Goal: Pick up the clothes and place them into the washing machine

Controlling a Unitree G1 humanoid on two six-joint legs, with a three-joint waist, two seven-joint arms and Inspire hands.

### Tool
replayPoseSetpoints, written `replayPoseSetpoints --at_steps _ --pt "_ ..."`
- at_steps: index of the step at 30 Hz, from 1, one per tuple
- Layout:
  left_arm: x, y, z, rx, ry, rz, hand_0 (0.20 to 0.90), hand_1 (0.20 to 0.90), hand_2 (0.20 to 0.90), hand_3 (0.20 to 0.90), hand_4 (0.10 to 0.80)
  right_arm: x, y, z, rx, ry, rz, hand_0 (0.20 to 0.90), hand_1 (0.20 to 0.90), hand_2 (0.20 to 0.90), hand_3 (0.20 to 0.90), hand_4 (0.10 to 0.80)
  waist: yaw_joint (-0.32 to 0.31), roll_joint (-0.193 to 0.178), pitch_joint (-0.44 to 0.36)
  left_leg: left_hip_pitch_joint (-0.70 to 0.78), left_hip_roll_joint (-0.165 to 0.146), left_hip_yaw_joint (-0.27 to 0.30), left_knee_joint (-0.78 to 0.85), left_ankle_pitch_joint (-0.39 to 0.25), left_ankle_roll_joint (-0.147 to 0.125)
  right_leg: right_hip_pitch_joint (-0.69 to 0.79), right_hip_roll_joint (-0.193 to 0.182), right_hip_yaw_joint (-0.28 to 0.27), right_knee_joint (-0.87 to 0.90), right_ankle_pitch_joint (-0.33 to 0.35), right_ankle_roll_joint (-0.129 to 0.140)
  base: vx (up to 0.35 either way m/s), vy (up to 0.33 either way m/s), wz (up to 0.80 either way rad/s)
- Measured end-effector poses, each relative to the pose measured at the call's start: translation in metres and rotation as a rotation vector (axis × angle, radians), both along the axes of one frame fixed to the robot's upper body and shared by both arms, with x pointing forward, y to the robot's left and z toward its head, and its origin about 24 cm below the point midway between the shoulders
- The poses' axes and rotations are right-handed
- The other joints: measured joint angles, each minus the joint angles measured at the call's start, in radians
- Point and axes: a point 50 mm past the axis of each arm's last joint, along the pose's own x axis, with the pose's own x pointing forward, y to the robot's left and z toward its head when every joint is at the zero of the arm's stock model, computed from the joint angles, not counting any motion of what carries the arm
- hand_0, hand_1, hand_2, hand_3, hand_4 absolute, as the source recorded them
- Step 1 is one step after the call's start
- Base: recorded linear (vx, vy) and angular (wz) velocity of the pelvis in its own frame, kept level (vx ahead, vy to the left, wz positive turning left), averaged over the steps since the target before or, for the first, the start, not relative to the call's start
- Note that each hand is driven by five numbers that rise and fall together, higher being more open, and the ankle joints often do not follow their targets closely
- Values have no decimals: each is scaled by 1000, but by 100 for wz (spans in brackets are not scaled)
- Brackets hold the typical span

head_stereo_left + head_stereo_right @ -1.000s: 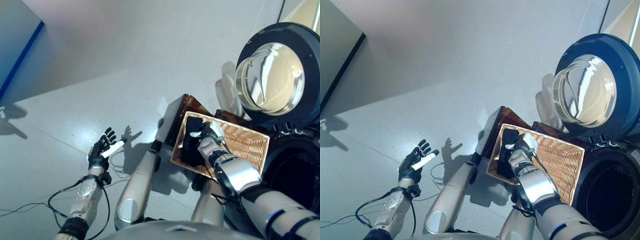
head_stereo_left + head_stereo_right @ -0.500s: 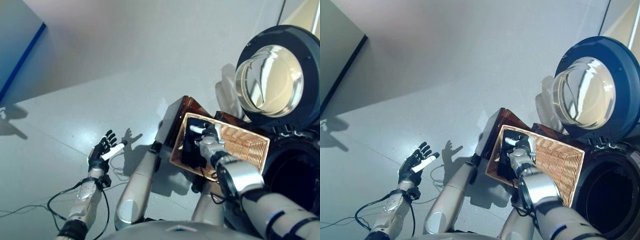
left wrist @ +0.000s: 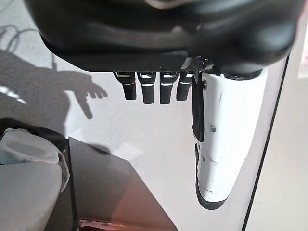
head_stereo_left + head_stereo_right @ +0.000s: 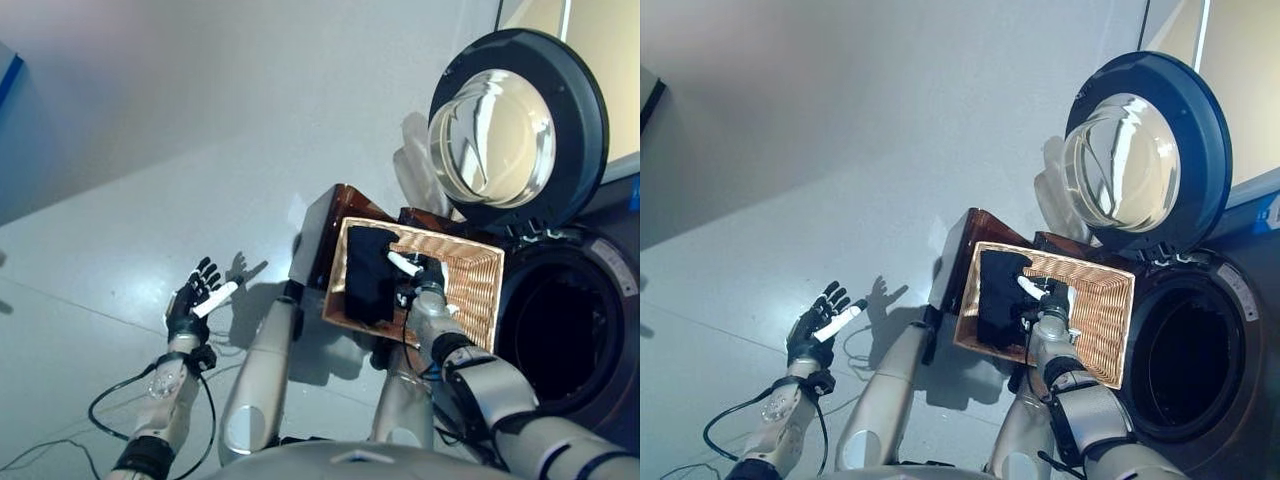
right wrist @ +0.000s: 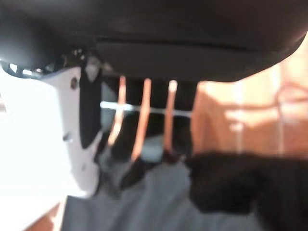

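While the left hand (image 4: 193, 300) hangs spread and empty, the right hand (image 4: 1052, 300) reaches into the wicker basket (image 4: 1102, 320), its fingers touching dark clothes (image 4: 997, 290); grip unclear.

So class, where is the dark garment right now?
The dark garment lies in the wicker basket's left end, just left of the right hand, beside the open washing machine.

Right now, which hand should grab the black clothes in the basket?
The right hand: it is already in the wicker basket beside the black cloth. The left hand hangs open over the floor, far off.
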Motion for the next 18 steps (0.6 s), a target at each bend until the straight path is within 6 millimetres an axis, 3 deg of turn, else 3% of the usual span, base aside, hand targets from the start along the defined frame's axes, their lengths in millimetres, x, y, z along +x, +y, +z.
replayPoseSetpoints --at_steps 6,10,18 --pt "2 5 3 8 -13 28 900 900 900 900 800 10 17 8 -183 11 143 900 900 900 900 800 -9 -12 8 -18 0 0 2 -1 -4 -16 1 -1 -2 0 0 0 0 0" --pt "2 5 3 10 -12 38 900 900 900 900 800 18 27 15 -212 14 179 900 900 900 900 800 -12 -10 14 -31 -3 -3 4 -1 -3 -17 0 -11 -4 0 0 11 -13 7" --pt "2 6 4 14 -15 31 900 900 900 900 800 13 16 7 -216 128 121 900 900 900 900 800 39 4 22 -33 -6 -17 1 -2 -10 -11 -4 -31 5 -9 5 57 -18 7"
